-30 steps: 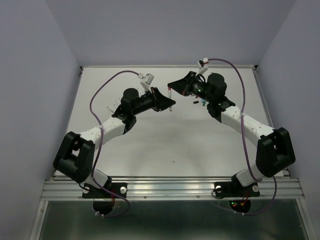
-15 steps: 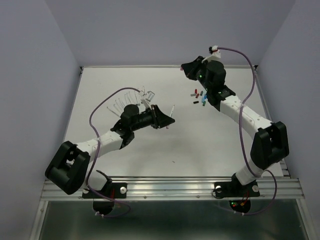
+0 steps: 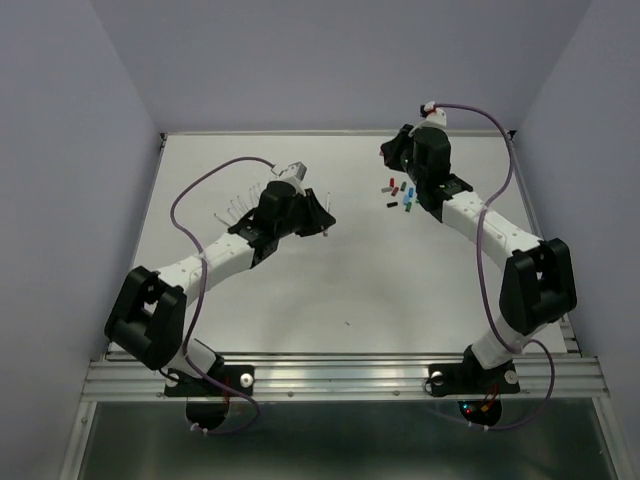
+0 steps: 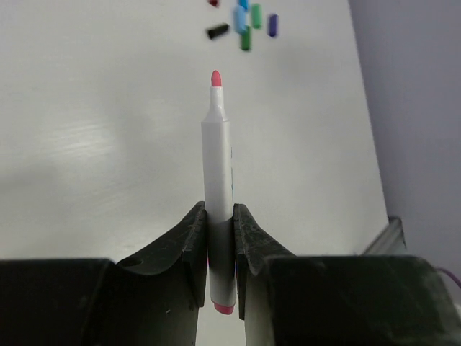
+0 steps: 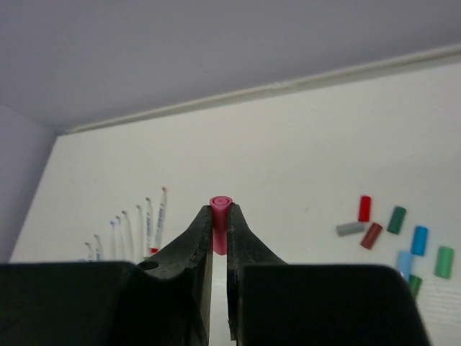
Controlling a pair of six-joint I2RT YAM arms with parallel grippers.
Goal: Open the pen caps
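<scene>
Top view, left arm (image 3: 215, 262): reaches over the middle of the bench (image 3: 400, 290), with its end beside the row of pens (image 3: 240, 207).
Top view, right arm (image 3: 480, 225): at the far right, next to the loose pen caps (image 3: 398, 192), which lie in a cluster.
Left wrist, left fingers (image 4: 191, 238): pinching a white pen (image 4: 217, 166) whose bare pink tip points toward the loose pen caps.
Right wrist, right fingers (image 5: 198, 238): pressed onto a pink cap (image 5: 220, 209); the row of pens lies beyond on the left and the loose pen caps on the right.
</scene>
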